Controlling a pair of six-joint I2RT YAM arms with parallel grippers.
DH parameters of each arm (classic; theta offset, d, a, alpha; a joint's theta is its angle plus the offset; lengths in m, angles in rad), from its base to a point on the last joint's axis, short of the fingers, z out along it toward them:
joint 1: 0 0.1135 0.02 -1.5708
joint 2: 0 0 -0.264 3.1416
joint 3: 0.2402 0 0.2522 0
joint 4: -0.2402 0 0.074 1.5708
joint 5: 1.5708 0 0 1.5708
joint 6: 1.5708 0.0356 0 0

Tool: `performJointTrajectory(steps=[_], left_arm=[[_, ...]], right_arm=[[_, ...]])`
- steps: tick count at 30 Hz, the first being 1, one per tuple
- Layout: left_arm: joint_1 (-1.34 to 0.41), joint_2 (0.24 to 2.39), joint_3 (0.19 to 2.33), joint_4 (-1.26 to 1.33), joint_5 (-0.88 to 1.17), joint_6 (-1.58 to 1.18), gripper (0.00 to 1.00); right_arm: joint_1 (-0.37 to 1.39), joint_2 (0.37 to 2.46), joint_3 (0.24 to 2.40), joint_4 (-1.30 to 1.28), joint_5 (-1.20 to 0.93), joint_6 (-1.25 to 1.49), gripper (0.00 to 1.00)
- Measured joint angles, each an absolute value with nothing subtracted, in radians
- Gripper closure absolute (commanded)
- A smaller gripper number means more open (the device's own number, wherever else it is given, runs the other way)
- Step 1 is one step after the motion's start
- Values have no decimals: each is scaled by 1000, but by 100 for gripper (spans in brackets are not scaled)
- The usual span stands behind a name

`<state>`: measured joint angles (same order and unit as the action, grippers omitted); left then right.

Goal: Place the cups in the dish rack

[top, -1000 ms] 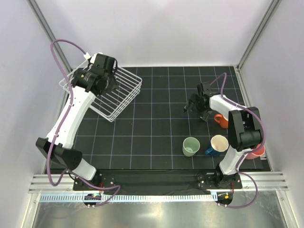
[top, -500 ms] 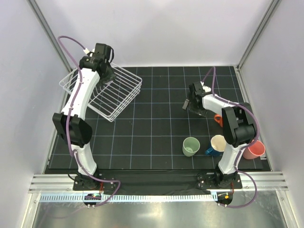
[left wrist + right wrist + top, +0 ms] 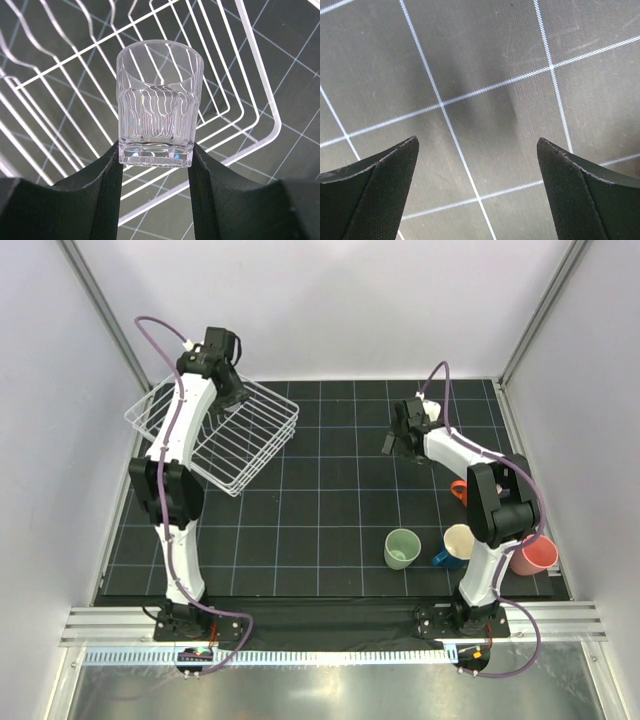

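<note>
Above the dish rack (image 3: pixel 262 440), the left gripper (image 3: pixel 156 155) now hangs farther back, clamping the clear glass (image 3: pixel 159 100), seemingly ready to lower; right gripper (image 3: pixel 477 150) gapes empty

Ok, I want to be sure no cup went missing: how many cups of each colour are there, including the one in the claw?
Pale green cup: 1
Dark blue mug: 1
Orange cup: 1
Pink cup: 1
Clear glass: 1
Total: 5
</note>
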<state>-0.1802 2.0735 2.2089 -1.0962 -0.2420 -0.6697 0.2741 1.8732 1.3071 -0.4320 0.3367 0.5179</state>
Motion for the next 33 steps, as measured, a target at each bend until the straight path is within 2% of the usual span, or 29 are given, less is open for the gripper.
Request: performJointTrajectory(steps=[9, 16, 24, 33], left_arm=[[-181, 2253, 2369, -1095, -202, -676, 100], [-180, 2331, 2375, -1078, -169, -728, 100], [-154, 2419, 2407, -1023, -94, -837, 100], [-94, 2427, 2408, -990, 1, -1024, 100]], right_arm=[[289, 1714, 1371, -551, 260, 452, 0], [302, 1539, 1408, -640, 186, 439, 1], [302, 1460, 1441, -751, 159, 427, 0], [302, 1393, 1413, -802, 162, 420, 0]])
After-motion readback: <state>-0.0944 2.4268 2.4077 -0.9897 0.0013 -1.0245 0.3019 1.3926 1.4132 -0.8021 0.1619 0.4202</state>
